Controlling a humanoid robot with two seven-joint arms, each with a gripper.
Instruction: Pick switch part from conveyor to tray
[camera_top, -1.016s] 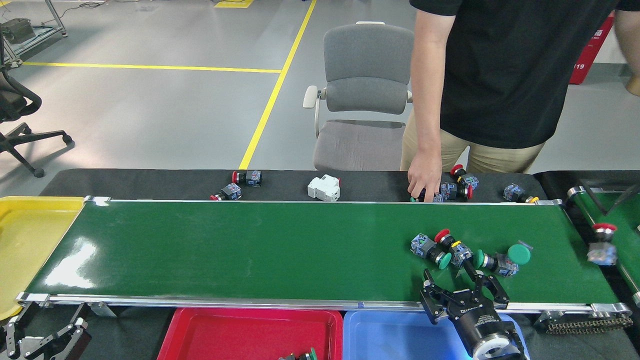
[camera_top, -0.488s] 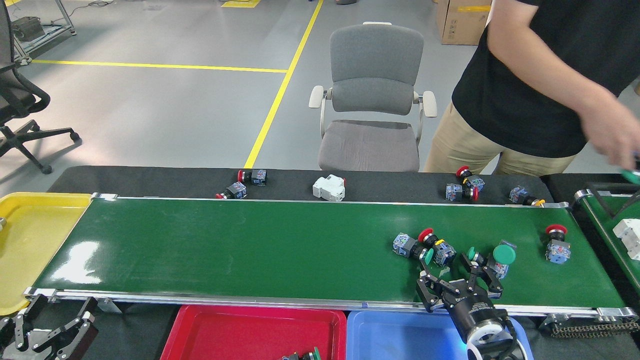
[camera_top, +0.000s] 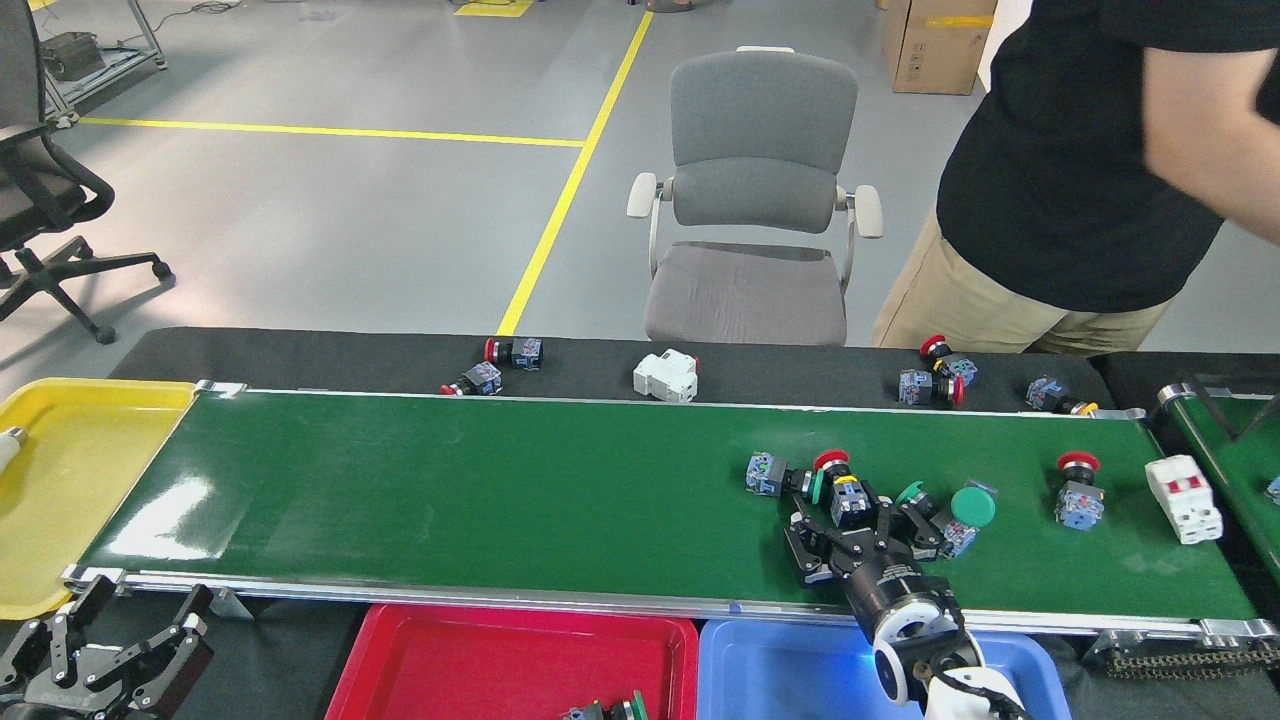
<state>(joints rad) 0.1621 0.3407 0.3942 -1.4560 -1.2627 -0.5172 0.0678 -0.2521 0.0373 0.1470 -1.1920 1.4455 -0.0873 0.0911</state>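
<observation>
1. Because only the head view was available, we read everything from it: our right gripper (camera_top: 858, 522) reached out over the conveyor (camera_top: 480, 490), its fingers spread wide on either side of a red-capped switch part (camera_top: 848, 497) with a yellow collar; we could see nothing clamped between them, so we judged the grasp not yet made.
2. Since that switch part lay in a tight cluster, touching a green-capped switch (camera_top: 818, 485), with a large green button (camera_top: 972, 506) just beside the fingers, we judged the open stance was meant to straddle one piece without dragging its neighbours.
3. While the right arm worked, our left gripper (camera_top: 118, 640) hung low off the near left corner of the belt, fingers apart and empty, likely parked clear of the belt.
4. As trays sat directly below the near rail, a red tray (camera_top: 420, 650) and a blue tray (camera_top: 780, 660), we judged they were placed for a short drop; the yellow tray (camera_top: 70, 470) caught the belt's left end.
5. Further right on the belt stood a red switch (camera_top: 1077, 490) and a white breaker (camera_top: 1184, 498), well apart from the cluster.
6. Behind the belt a person (camera_top: 1080, 170) stood beside spare parts on the black table (camera_top: 300, 355).
</observation>
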